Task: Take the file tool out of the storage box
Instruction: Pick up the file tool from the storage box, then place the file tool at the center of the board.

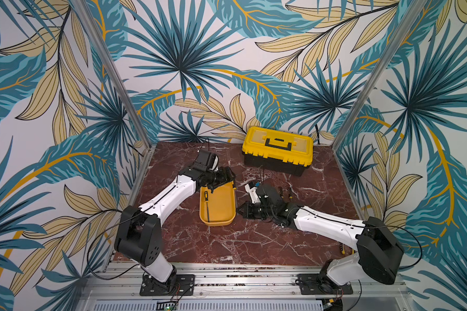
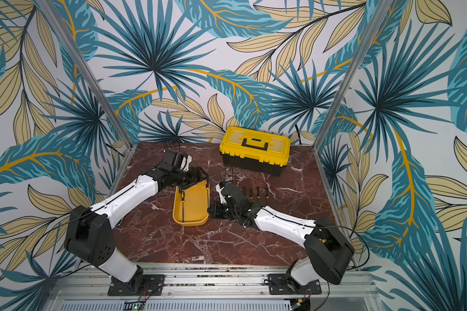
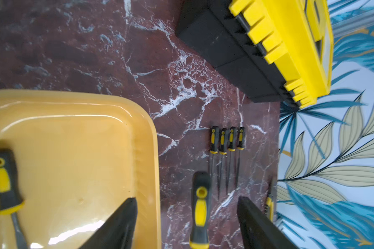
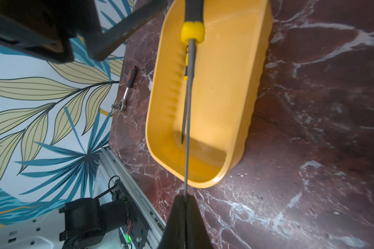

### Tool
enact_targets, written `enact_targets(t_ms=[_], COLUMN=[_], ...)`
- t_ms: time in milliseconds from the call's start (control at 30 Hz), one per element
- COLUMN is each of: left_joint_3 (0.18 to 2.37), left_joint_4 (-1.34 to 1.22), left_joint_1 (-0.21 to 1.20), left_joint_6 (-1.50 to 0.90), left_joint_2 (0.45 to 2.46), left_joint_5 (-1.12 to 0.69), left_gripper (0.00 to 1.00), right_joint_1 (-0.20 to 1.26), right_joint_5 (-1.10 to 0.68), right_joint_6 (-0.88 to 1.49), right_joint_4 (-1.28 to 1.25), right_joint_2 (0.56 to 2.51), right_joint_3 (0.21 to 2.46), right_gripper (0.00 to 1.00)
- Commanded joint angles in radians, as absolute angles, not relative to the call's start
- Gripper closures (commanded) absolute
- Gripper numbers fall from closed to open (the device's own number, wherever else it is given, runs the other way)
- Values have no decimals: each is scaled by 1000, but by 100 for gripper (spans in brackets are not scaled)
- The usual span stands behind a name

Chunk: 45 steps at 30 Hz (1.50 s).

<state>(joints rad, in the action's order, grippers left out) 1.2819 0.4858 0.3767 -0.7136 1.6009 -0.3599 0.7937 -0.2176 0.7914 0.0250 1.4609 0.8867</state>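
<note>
A: Right jaws?
B: Clenched on the file, pinching its thin metal shaft; the handle points away from them.
A: Left jaws?
B: Released. Their fingers stand wide apart on either side of that handle, with a gap on each side.
A: So where is the file?
B: In the air, along the box on the side nearest the right arm. I cannot tell whether it is over the rim or just outside. A second file lies inside the box.
A: Anything else?
B: On the table, four files lie in a row near the toolbox.
</note>
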Motion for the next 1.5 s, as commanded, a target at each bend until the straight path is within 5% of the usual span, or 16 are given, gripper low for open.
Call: enact_targets(t_ms=[0, 200, 467, 1467], left_joint_3=[1318, 1330, 1298, 1201], left_joint_4=[507, 603, 670, 671], left_joint_1=[357, 355, 355, 356], left_joint_6=[-653, -569, -518, -540], left_joint_2=[1554, 1537, 1509, 1463], left_joint_5=[-378, -331, -248, -226], left_gripper=[1, 0, 0, 0], right_joint_1=[798, 798, 798, 753], right_joint_5=[-50, 206, 323, 306], right_joint_6=[766, 737, 681, 687], right_joint_4=[173, 435, 538, 479], right_joint_2=[1409, 1405, 1492, 1775], right_joint_3=[903, 937, 990, 1033], right_gripper=[100, 100, 100, 100])
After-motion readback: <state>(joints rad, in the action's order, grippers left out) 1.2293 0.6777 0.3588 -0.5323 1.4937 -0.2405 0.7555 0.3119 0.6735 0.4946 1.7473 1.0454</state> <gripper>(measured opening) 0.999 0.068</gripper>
